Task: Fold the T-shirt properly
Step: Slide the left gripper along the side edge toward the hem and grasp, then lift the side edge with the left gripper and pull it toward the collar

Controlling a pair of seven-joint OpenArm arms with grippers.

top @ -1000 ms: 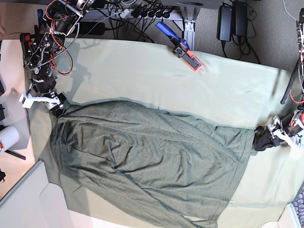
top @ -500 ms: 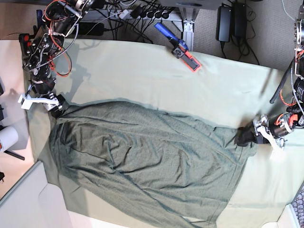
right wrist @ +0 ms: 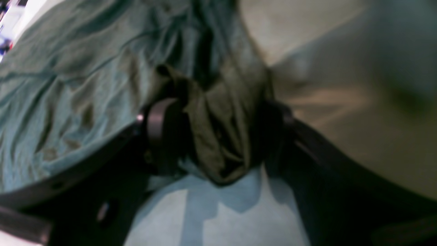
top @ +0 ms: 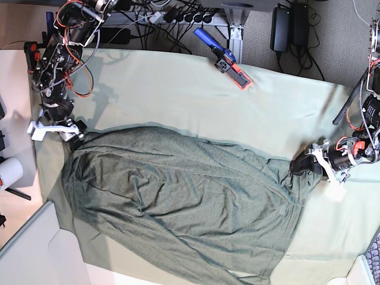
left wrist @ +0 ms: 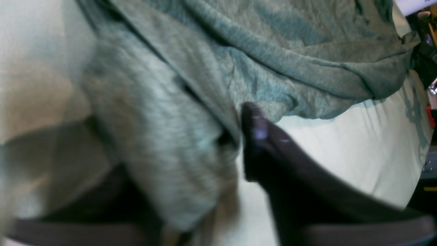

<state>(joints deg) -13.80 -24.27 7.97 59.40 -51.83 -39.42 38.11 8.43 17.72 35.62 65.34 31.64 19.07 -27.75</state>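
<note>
The dark grey-green T-shirt (top: 178,196) lies spread and wrinkled across the pale green tablecloth (top: 178,89). At the shirt's right corner in the base view, my left gripper (top: 301,165) sits on the cloth. The left wrist view shows a thick fold of the T-shirt (left wrist: 164,136) bunched between the jaws, with one dark finger (left wrist: 256,130) pressed against it. At the shirt's upper left corner, my right gripper (top: 76,133) is shut on a dark wad of T-shirt fabric (right wrist: 222,136). That wad fills the gap between the right gripper's fingers (right wrist: 164,133).
A blue and orange-red tool (top: 225,56) lies on the tablecloth at the back. Cables and power bricks (top: 285,27) crowd the floor beyond the table. A white cup (top: 9,172) stands at the left edge, and a pale panel (top: 29,249) fills the lower left corner.
My left gripper has moved left from beside the shirt onto its right corner and closed its jaws on the fabric, bunching it leftward. The right gripper has barely shifted.
</note>
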